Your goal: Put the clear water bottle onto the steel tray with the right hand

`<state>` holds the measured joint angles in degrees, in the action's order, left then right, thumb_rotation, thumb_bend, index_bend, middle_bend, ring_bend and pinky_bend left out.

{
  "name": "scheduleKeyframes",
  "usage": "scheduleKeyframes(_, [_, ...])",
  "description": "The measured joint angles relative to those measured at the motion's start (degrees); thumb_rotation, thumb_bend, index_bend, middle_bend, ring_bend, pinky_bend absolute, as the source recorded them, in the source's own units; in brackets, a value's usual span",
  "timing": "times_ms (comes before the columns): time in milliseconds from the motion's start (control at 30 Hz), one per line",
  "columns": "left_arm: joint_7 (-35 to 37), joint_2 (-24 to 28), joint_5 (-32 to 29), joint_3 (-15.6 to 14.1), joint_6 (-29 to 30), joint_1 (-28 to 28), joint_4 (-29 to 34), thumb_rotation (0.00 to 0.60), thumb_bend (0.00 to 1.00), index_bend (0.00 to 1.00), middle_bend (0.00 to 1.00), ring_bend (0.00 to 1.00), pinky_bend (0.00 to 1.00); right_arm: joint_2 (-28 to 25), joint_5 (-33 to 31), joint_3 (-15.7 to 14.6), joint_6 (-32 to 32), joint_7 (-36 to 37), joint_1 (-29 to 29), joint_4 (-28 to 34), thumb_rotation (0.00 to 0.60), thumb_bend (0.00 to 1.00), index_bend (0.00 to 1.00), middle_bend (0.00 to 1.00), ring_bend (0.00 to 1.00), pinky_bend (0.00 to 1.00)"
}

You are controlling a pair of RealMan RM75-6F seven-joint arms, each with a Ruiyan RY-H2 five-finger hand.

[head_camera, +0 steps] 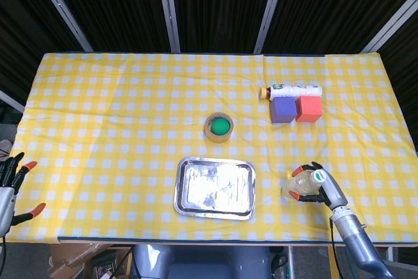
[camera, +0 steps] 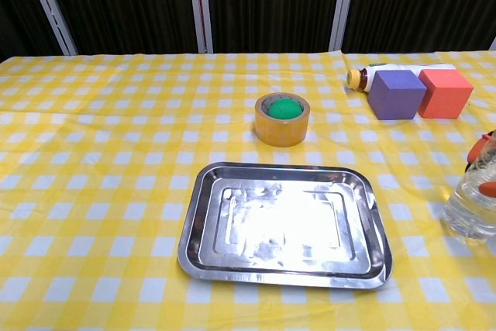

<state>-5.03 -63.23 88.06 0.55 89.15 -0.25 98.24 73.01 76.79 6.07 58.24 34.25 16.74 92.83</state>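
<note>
Gripping the clear water bottle [head_camera: 299, 186] near the front right edge of the table [head_camera: 98, 115], the right robot hand [head_camera: 318, 186] has its orange-tipped fingers [camera: 481, 147] wrapped around the bottle's upper part. The bottle is tilted, being lifted off the yellow checked cloth, just to the right of the steel tray [head_camera: 215, 187] but not touching it. The tray sits flat near the front middle of the table, nothing in it.

Over at the far left edge, the left robot hand [head_camera: 9, 187] is off the table's corner with fingers spread apart, holding nothing.

Other stuff on the table: a roll of tape [head_camera: 219, 127] with a green centre sits just behind the tray. Further back on the right there's a purple cube [head_camera: 283, 110] and a red cube [head_camera: 309, 108] side by side, pretty much touching, and a white bottle [head_camera: 292, 89] with a yellow cap lying on its side right behind them.
</note>
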Motion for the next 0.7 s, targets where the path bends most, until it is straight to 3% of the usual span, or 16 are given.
scheduleKeyframes(167, [0.5,0.2,0.2,0.0,0.4,0.2,0.1,0.6,0.15,0.16,0.01,0.0,0.0,-2.2,0.3,0.9,0.7,-3.3,0.7,6.9,0.6,0.51,0.69,0.58,0.26,0.0])
scheduleKeyframes(433, [1.6,0.8,0.3,-0.1,0.4,0.2,0.1,0.6,0.15,0.16,0.01,0.0,0.0,-5.3,-5.0,2.9,0.5,-16.0,3.2,20.4,0.6,0.51,0.69,0.58,0.26,0.0])
scheduleKeyframes(700, [2.4,1.3,0.0,0.0,0.3,0.3,0.2,0.6,0.15,0.16,0.01,0.0,0.0,-4.4,-12.5,3.4,0.7,-25.9,5.8,25.4,0.6,0.51,0.69,0.58,0.26,0.0])
